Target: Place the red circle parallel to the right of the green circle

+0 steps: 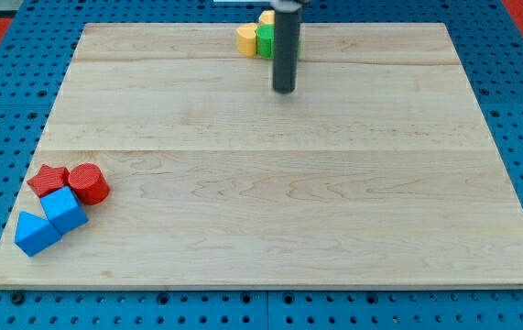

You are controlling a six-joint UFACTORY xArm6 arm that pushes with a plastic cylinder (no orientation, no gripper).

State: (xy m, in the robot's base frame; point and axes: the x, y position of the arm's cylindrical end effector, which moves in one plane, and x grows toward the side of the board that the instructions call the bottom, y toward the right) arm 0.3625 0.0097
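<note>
The red circle [88, 183] lies at the view's lower left on the wooden board [270, 192]. The green circle [266, 39] sits at the view's top centre, partly hidden behind my rod. My tip [284, 90] is moving just over the board just below and slightly right of the green circle, far from the red circle.
A red block [49, 180] touches the red circle's left side. Two blue blocks [64, 210] [36, 233] lie just below them. A yellow block [246, 39] sits left of the green circle, and another yellow block [266, 17] sits above it. Blue pegboard [5, 110] surrounds the board.
</note>
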